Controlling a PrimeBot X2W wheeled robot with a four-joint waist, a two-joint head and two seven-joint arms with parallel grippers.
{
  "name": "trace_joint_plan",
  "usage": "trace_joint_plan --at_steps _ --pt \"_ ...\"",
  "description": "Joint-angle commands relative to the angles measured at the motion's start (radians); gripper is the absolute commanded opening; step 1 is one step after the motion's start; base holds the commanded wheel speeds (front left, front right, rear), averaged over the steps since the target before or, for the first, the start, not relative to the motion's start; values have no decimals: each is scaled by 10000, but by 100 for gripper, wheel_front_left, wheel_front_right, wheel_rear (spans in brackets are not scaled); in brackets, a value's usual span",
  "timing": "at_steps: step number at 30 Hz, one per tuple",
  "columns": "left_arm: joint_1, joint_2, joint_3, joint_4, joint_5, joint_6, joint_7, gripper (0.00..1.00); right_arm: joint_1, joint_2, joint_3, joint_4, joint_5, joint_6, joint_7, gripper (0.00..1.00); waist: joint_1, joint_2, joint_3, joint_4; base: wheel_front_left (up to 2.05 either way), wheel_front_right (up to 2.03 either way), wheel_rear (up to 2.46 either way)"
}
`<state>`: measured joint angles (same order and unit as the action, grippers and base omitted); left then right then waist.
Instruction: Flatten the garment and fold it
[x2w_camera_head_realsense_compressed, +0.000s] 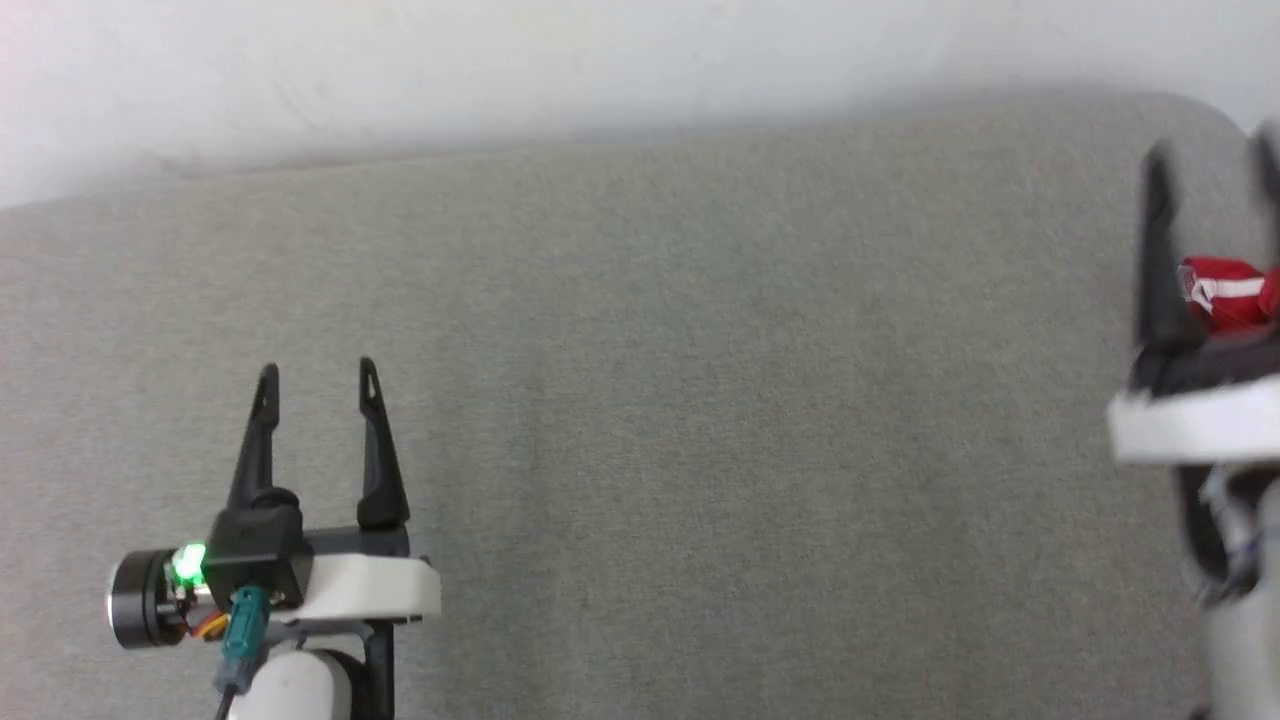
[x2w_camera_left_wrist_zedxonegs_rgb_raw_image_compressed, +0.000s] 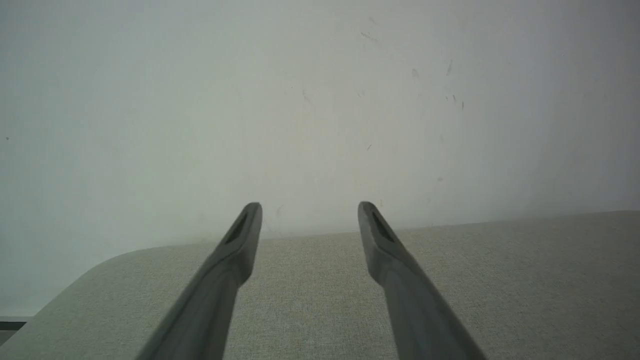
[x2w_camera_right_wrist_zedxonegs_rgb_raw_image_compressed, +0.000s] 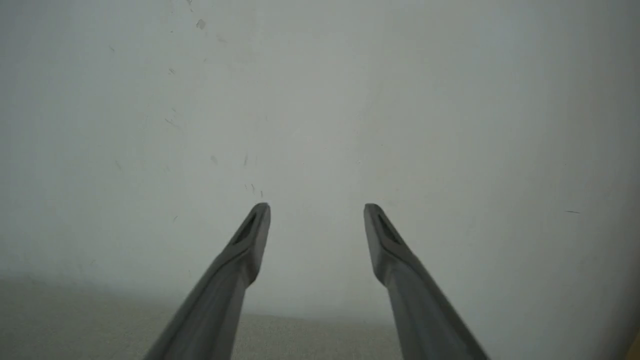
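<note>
Grippers: left gripper (x2w_camera_head_realsense_compressed: 317, 368), right gripper (x2w_camera_head_realsense_compressed: 1213, 150) wide apart, empty.
Risk: garment (x2w_camera_head_realsense_compressed: 1225, 290) bunched at view edge, grab may miss.

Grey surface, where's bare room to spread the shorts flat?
The middle of the grey surface is bare, from the left gripper across to the right gripper and back to the wall. Crowded at the right edge by the bunched garment.

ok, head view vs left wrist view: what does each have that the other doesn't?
Head view: the red garment bunched at the far right edge, seen past the open right end effector. Left wrist view: the grey surface's rounded corner and scuff marks on the wall. Both: the left end effector, open and empty, over the grey surface.
</note>
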<state>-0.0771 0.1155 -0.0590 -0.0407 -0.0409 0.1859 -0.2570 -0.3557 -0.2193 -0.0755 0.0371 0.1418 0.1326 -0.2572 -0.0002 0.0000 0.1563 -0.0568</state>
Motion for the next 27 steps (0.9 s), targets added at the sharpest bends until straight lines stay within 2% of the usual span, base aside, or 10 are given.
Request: trace_joint_plan --at_steps 1,8,18,19,27 --pt "197 -69 20 66 90 -53 -47 100 542 275 38 -43 20 -19 -44 100 2 0 -519 403 0 0 0" --pt "558 -88 -143 395 213 -269 -47 100 2365 1050 90 3 84 -19 -45 100 2 0 -990 549 0 0 0" --pt "898 -223 -344 699 32 -550 -47 100 3737 1497 -246 -393 -86 -19 -45 100 2 0 -1357 546 0 0 0" --pt "792 -192 -335 677 25 -534 1 0 3662 1473 -218 -318 -33 0 3 0 2 0 -1345 553 0 0 0" --pt "787 -201 -316 665 37 -575 96 0 3648 1478 -164 -300 -95 1 96 0 3 0 -1368 552 0 0 0"
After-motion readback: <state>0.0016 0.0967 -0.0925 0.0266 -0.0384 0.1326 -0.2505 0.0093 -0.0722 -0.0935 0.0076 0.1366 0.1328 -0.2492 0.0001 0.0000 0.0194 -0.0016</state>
